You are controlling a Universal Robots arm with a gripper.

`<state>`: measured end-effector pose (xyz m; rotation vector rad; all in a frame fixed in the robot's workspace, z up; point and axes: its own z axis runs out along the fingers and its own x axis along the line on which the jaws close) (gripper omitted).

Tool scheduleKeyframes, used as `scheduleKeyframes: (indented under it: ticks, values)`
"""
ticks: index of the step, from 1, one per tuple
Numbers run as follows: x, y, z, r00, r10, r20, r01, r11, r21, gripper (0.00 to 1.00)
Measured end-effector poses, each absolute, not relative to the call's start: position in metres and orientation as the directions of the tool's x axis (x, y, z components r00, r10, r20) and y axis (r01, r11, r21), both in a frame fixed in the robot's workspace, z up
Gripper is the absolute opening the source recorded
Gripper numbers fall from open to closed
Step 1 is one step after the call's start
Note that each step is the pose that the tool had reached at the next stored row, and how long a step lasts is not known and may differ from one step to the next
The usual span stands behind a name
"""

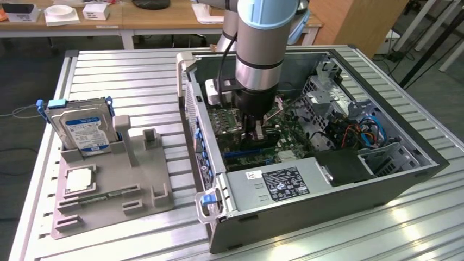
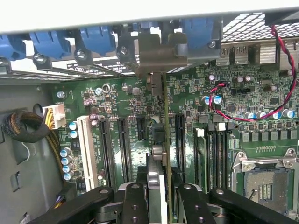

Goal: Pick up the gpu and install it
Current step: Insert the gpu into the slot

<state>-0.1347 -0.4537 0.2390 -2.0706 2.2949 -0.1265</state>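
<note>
- Black, matte gripper [image 2: 157, 193] fingers [image 2: 134, 201] are clamped from both sides on the gpu [image 2: 157, 151], a thin flat card seen edge-on in the wrist view.
- Held upright, the gpu stands on its long edge over the green motherboard [image 2: 196, 98], between two long black expansion slots [image 2: 180, 144]; whether its edge sits in a slot cannot be told.
- Its dull silvery metal end bracket [image 2: 159, 53] is folded at the far end and lies against the rear wall of the case, next to a row of glossy blue plastic clips [image 2: 96, 39].
- A white ribbed slot [image 2: 86, 149] runs parallel to the black ones, with small blue-topped cylindrical capacitors [image 2: 65, 161] beside it.
- A twisted red-and-black wire [image 2: 233, 112] loops across the board, and a square metal-framed CPU socket [image 2: 264, 186] sits in one corner.
- In the exterior view the arm's smooth grey cylinder drops straight down into the open dark grey computer case [image 1: 406, 179], which lies on its side.
- The case rests on a ribbed, shiny aluminium table [image 1: 130, 70].
- On the exterior view's left, a matte grey moulded holder [image 1: 138, 185] carries a boxy silver hard drive [image 1: 81, 128], standing upright with a blue-white label, and a small square silver CPU chip [image 1: 80, 180], lying flat.
</note>
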Motion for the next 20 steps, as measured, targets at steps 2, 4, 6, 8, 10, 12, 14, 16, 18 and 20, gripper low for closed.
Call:
scheduleKeyframes:
  ticks: [2, 4, 6, 8, 10, 12, 14, 16, 18, 20]
  values:
    - [-0.1348, -0.4537, 0.239, -0.103, -0.994, 0.019, -0.991, 0.101, -0.093, 0.29]
    - [-0.1349, -0.4537, 0.2388, -0.103, -0.994, 0.02, -0.991, 0.101, -0.093, 0.29]
    - [-0.135, -0.4536, 0.2385, -0.103, -0.994, 0.021, -0.991, 0.101, -0.093, 0.29]
    - [-0.1351, -0.4536, 0.2383, -0.103, -0.994, 0.022, -0.991, 0.101, -0.093, 0.29]
    - [-0.1351, -0.4534, 0.2381, -0.103, -0.994, 0.022, -0.991, 0.101, -0.093, 0.29]
    - [-0.1352, -0.4532, 0.2378, -0.103, -0.994, 0.023, -0.991, 0.101, -0.093, 0.29]
    - [-0.1354, -0.4529, 0.2376, -0.103, -0.994, 0.024, -0.991, 0.101, -0.094, 0.29]
    - [-0.1356, -0.4525, 0.2374, -0.103, -0.994, 0.026, -0.991, 0.101, -0.094, 0.29]
    - [-0.1357, -0.4518, 0.2373, -0.103, -0.994, 0.027, -0.991, 0.1, -0.094, 0.29]
    - [-0.1357, -0.4512, 0.2371, -0.103, -0.994, 0.027, -0.991, 0.1, -0.094, 0.29]
